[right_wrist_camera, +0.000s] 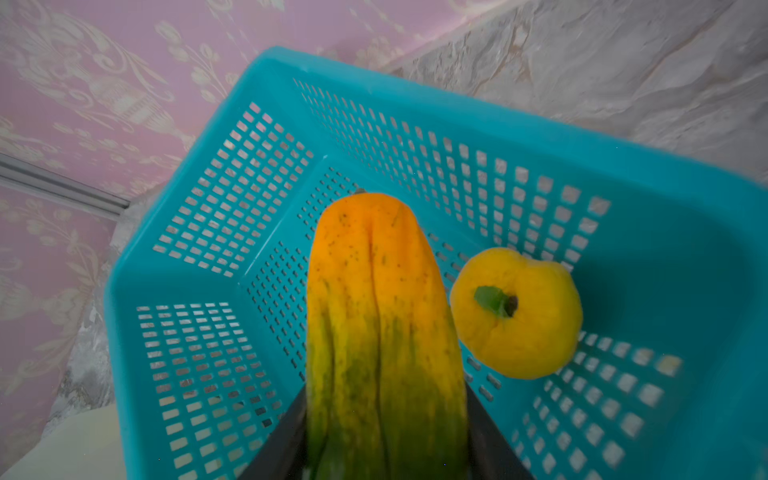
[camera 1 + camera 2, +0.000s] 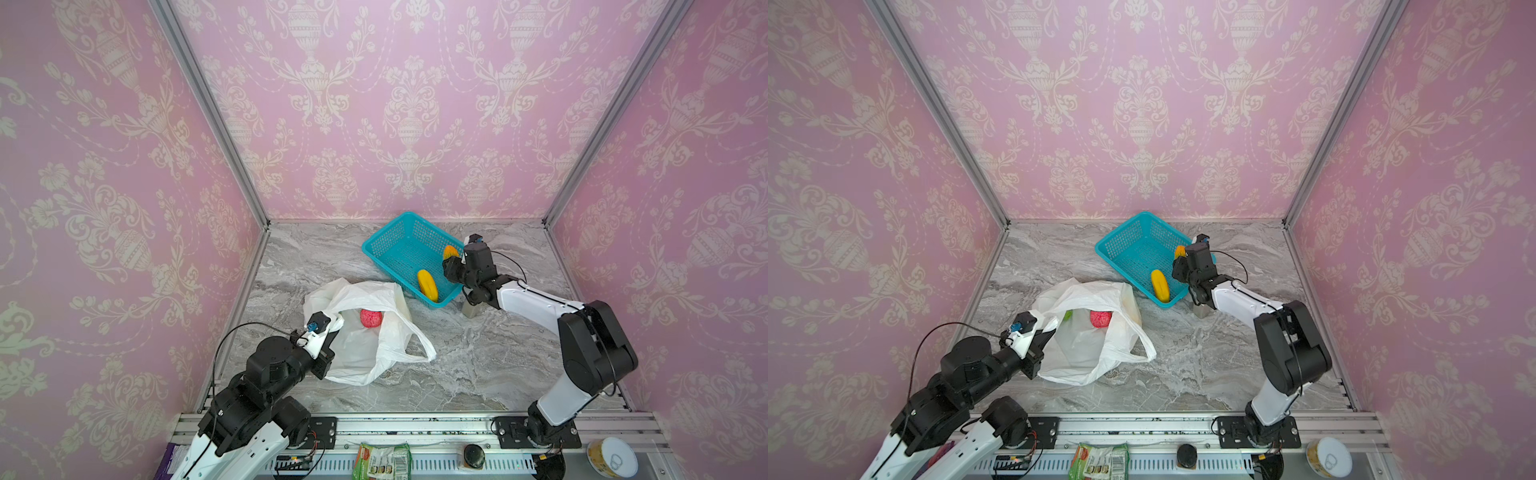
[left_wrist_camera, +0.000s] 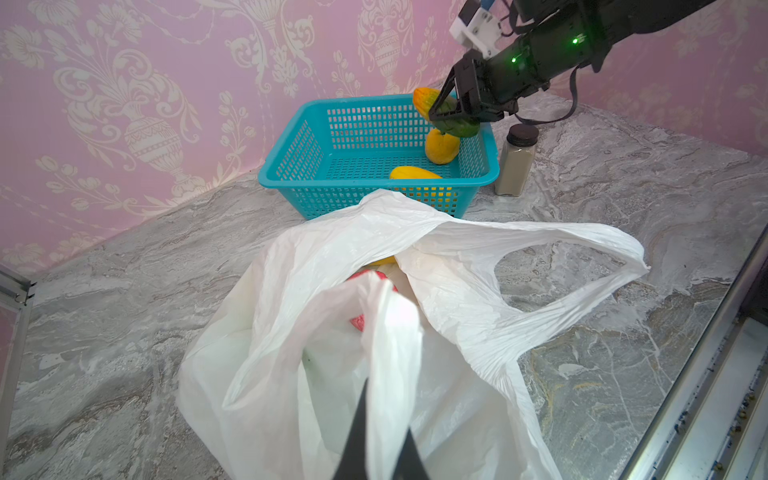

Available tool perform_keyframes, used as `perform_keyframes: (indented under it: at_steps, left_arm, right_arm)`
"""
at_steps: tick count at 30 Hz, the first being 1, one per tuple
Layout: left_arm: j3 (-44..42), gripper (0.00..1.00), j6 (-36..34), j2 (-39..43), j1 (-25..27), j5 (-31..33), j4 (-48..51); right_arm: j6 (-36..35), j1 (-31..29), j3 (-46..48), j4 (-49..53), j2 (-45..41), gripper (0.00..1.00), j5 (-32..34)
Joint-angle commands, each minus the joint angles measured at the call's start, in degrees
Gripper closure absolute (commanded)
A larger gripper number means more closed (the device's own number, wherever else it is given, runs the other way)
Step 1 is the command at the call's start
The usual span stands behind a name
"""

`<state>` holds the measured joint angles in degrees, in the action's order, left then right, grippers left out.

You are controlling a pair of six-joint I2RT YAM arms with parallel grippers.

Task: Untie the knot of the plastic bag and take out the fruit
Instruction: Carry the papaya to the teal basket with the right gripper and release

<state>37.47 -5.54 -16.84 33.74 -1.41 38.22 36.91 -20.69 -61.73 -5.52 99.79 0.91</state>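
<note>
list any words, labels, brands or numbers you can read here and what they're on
None can be read.
Green and white crinkled packet: print too blurred to read.
Round pull-tab tin with yellow side: print too small to read.
Clear dark-lidded jar: no label shows.

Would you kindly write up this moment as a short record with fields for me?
left gripper: shut on a handle strip of the plastic bag
right gripper: shut on the orange-green mango, held above the teal basket
in basket: yellow apple, long yellow fruit
bag state: mouth open, knot undone, free loop handle lying on the table
in bag: pink-red ball visible
beside basket: dark-lidded jar, upright
</note>
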Motion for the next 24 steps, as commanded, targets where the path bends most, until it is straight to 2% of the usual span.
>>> perform_keyframes:
  at_steps: [1, 7, 12, 16, 24]
  left_arm:
    - [0.7, 1.00, -0.4, 0.7, -0.5, -0.8, -0.2]
    - [0.8, 1.00, -0.4, 0.9, -0.7, -0.7, -0.2]
    - [0.7, 1.00, -0.4, 0.7, -0.7, -0.8, -0.2]
    - [0.7, 1.00, -0.4, 0.8, -0.8, -0.7, -0.3]
    - [0.7, 1.00, -0.4, 0.8, -0.8, -0.8, -0.2]
  right_arm:
    - [2.3, 0.7, -4.6, 9.8, 5.3, 0.71, -8.0]
    - [1.6, 0.7, -6.6, 9.1, 8.0, 0.61, -7.6]
    - [1.5, 0.8, -6.1, 7.6, 7.2, 0.43, -7.8]
    - [0.8, 0.8, -4.0, 7.2, 6.5, 0.33, -6.9]
    - [-0.9, 0.2, 1.8, 2.3, -1.0, 0.13, -6.2]
